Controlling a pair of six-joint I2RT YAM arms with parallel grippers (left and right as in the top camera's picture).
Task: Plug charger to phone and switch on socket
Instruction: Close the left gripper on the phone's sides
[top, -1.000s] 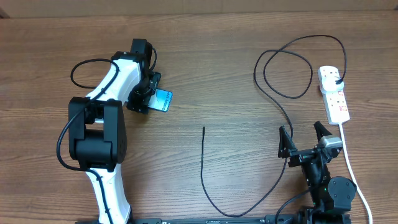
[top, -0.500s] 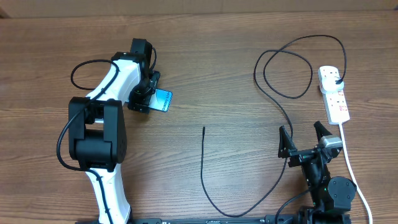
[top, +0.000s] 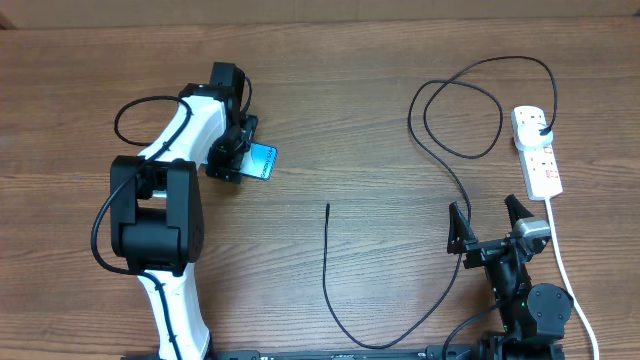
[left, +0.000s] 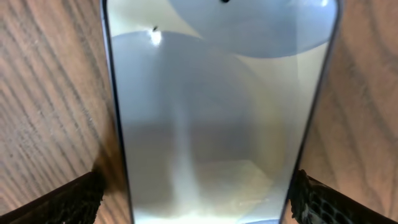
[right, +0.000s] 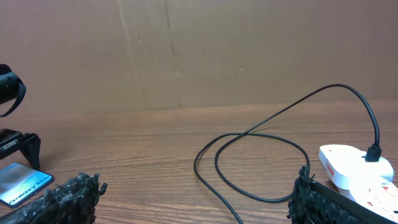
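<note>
Progress: early, by my reading. The long thin black charger cable has its black plug seated in the far end of the white power strip with small red switches. Its small free tip lies bare on the wooden table, much nearer the phone than the strip. So the tip is not in the phone, and both steps look undone. The switches are too small for me to tell on from off.

The slim phone with the lit light-blue screen lies flat, screen up, well apart from the strip on the far left side of the table. Its long axis runs roughly toward the strip, slightly slanted. I cannot tell which end carries the port.

The cable's free stretch runs nearly straight, with its tip pointing at the far table edge, not at the phone.

My left claw is spread wide and straddles the middle of the phone. Its pads sit just beside the phone's long edges and are not pinching, as far as the wrist view shows.

My right claw is spread and empty. It hangs near the strip's cord end, just beside the thick white cord.
</note>
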